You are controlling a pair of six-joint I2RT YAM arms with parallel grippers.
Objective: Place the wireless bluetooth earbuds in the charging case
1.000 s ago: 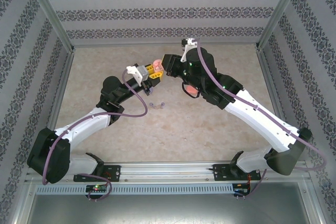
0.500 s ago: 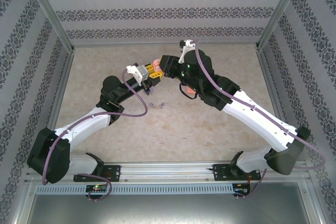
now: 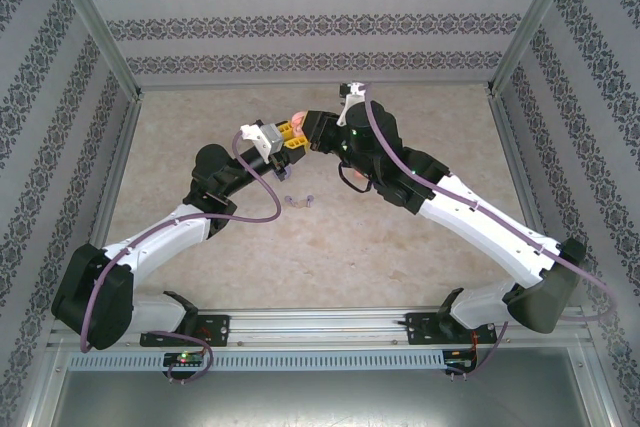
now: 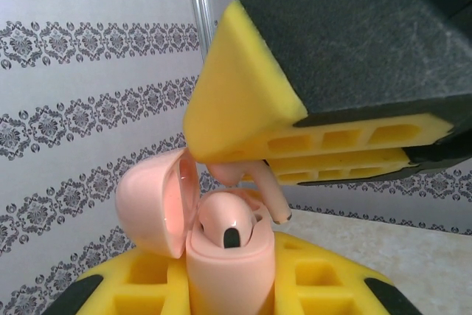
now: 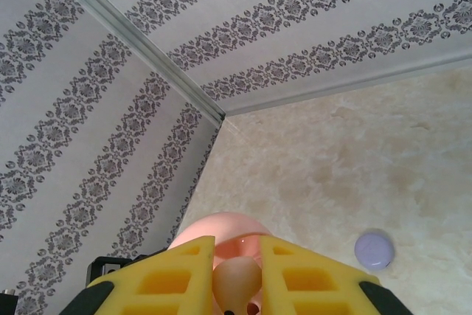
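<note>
An open pale pink charging case [image 4: 228, 271] stands upright between the yellow fingers [image 4: 332, 282] of my left gripper [image 3: 288, 139], which is shut on it. Its lid [image 4: 151, 204] is swung back to the left. One pale pink earbud [image 4: 225, 223] sits in the case. My right gripper [image 5: 237, 247] is shut on a second pale pink earbud [image 4: 258, 182], whose stem points down at the free slot, just above the rim. In the right wrist view that earbud [image 5: 236, 282] shows between the pads, over the case lid [image 5: 221, 226]. Two purple earbuds [image 3: 299, 199] lie on the table.
A lilac round case [image 5: 375, 248] lies on the beige table [image 3: 200, 127] to the right of the held case. Patterned walls and metal posts [image 3: 100, 47] enclose the table. The two grippers meet in mid-air at the table's back middle [image 3: 297, 123].
The right arm has moved slightly left and down, bringing its gripper closer to the left one and covering more of the coral-red case beneath it. The left arm has held still.
</note>
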